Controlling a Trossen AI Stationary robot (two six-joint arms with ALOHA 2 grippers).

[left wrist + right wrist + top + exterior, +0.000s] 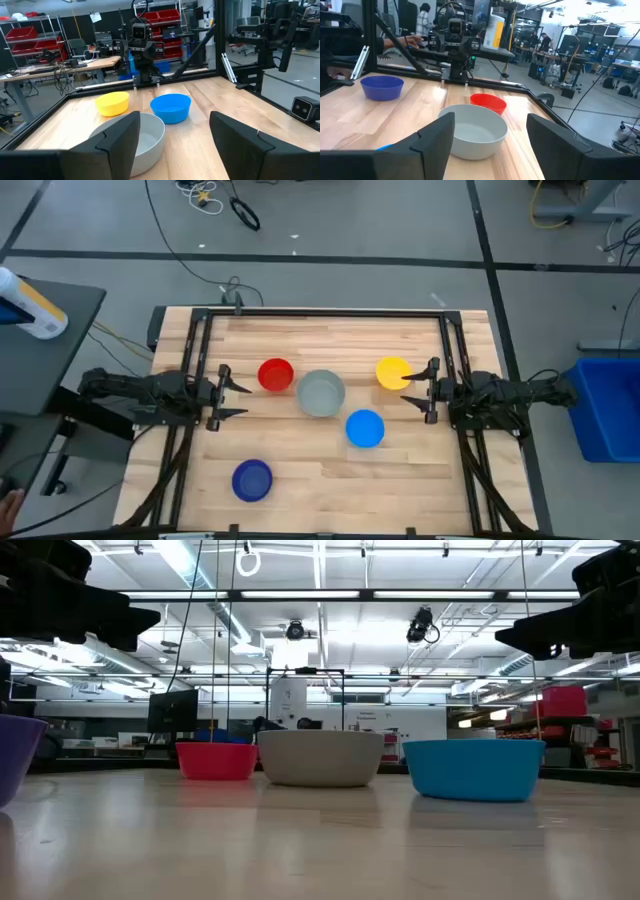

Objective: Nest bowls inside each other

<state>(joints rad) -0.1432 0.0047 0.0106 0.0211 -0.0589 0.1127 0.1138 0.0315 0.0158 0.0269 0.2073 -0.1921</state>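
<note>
Five bowls stand apart on the wooden table, each upright on its base: a red bowl (276, 375), a grey bowl (321, 393) in the middle, a yellow bowl (394, 372), a light blue bowl (365, 429) and a dark blue bowl (252, 480) near the front edge. My left gripper (238, 399) hovers open at the table's left, left of the red bowl, fingers pointing right. My right gripper (412, 390) hovers open at the right, beside the yellow bowl, fingers pointing left. Neither holds anything. In the low view both arms hang high above the bowls.
A black metal frame (320, 313) runs along the table's far, left and right sides. A blue bin (608, 405) stands off the table at the right. Bare wood lies at the table's near right and far middle.
</note>
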